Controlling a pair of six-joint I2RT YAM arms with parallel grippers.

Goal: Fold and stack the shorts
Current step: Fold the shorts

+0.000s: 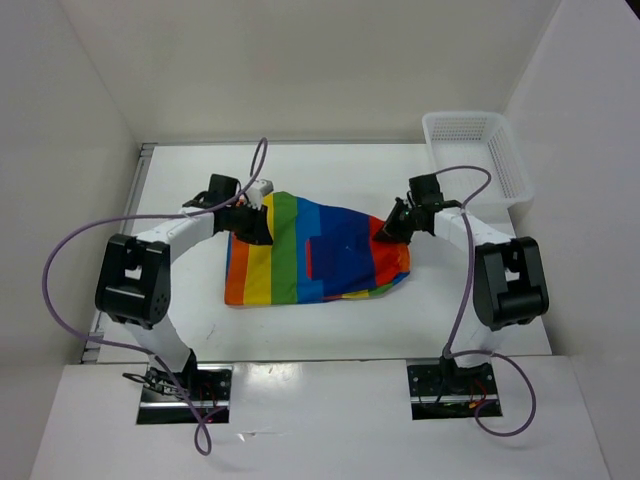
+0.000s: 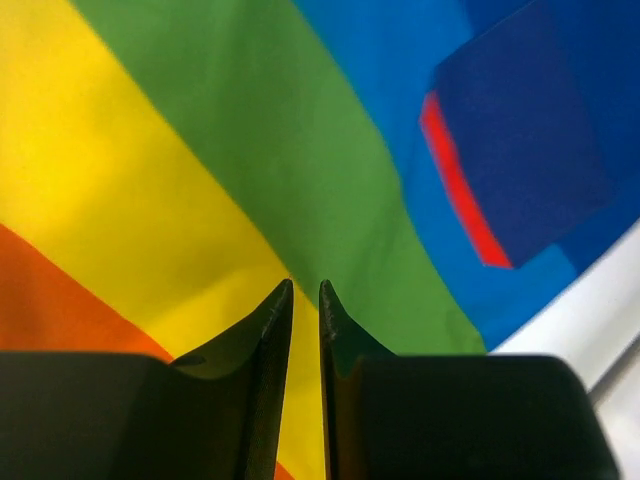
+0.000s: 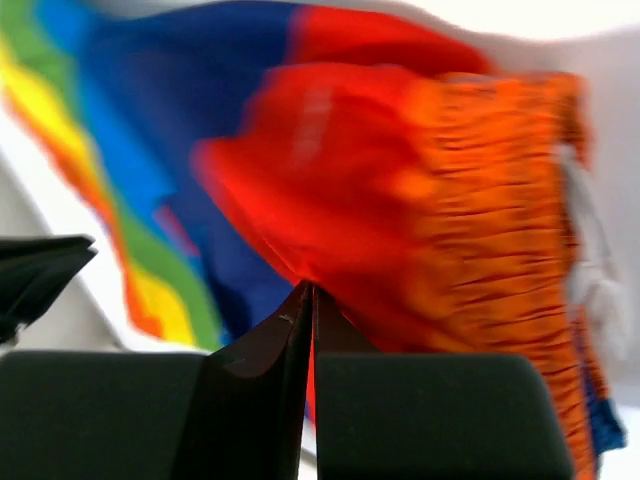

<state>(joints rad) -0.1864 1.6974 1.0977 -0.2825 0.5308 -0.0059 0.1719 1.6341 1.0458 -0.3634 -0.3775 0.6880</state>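
The table (image 1: 300, 330) is being covered at its centre by the shorts (image 1: 300, 255), lying spread out. The white mesh basket (image 1: 510, 160) is being kept at the table's 2 o'clock corner. The shorts' 10 o'clock edge is being hovered over by the left gripper (image 1: 252, 222), its fingers nearly together above yellow cloth, holding nothing. The 2 o'clock edge is being hovered over by the right gripper (image 1: 389, 230), shut and empty.

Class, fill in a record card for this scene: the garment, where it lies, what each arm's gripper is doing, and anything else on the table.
garment: shorts, broad rainbow stripes
where: on the white table, between the two arms
left gripper: jaws almost together over the yellow stripe, holding nothing
right gripper: jaws shut, empty, over red cloth beside the orange waistband; view blurred
other: white mesh basket, far right corner, apart from the shorts
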